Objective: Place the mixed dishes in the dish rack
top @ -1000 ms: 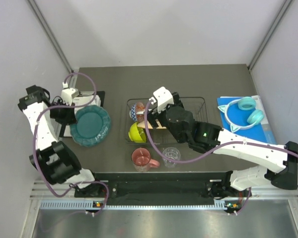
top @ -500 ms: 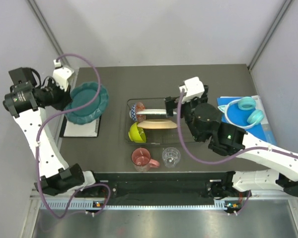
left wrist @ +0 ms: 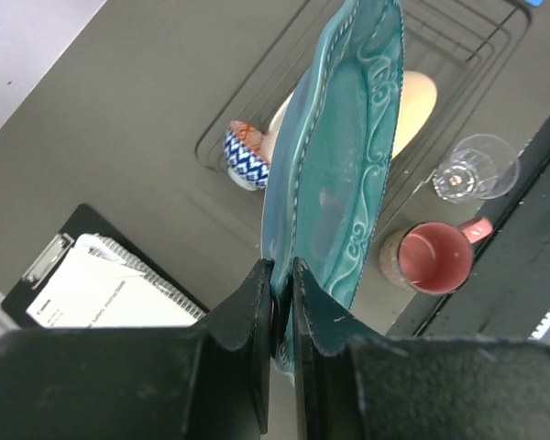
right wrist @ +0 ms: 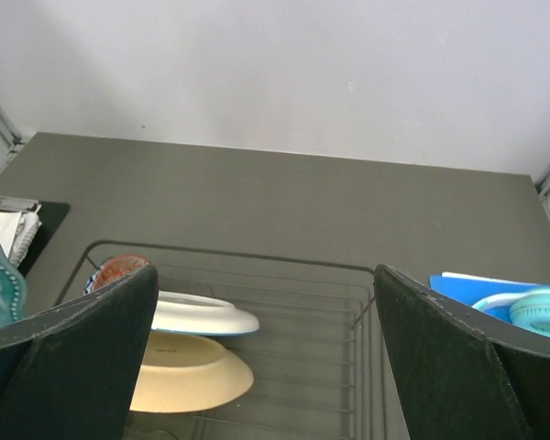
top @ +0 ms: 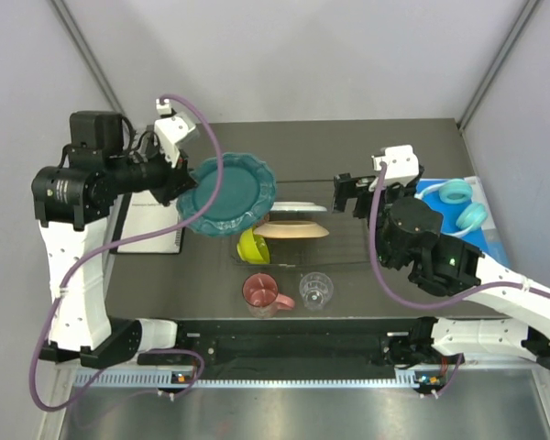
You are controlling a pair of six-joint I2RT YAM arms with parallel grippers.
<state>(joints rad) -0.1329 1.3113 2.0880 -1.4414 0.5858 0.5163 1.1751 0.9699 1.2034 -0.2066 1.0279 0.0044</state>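
Left gripper (left wrist: 282, 270) is pinching the teal scalloped plate (top: 229, 194) by its rim, nine o'clock of the dark wire dish rack (right wrist: 238, 254). Right gripper (right wrist: 266, 312) is gaping empty. Best easing that plate down upright, edge-first.

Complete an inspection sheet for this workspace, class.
Surface: dark table.
Job's things: teal scalloped plate aloft over dish rack's left end; white plate, peach plate, blue-patterned bowl, lime-green bowl in rack; pink mug, clear glass on table before it.
Clutter: turquoise headphones right; clipboard left.
Grippers: left gripper shut on teal plate's rim; right gripper open, empty, above rack.
Cables: purple cables loop along both arms.
Surroundings: grey walls.
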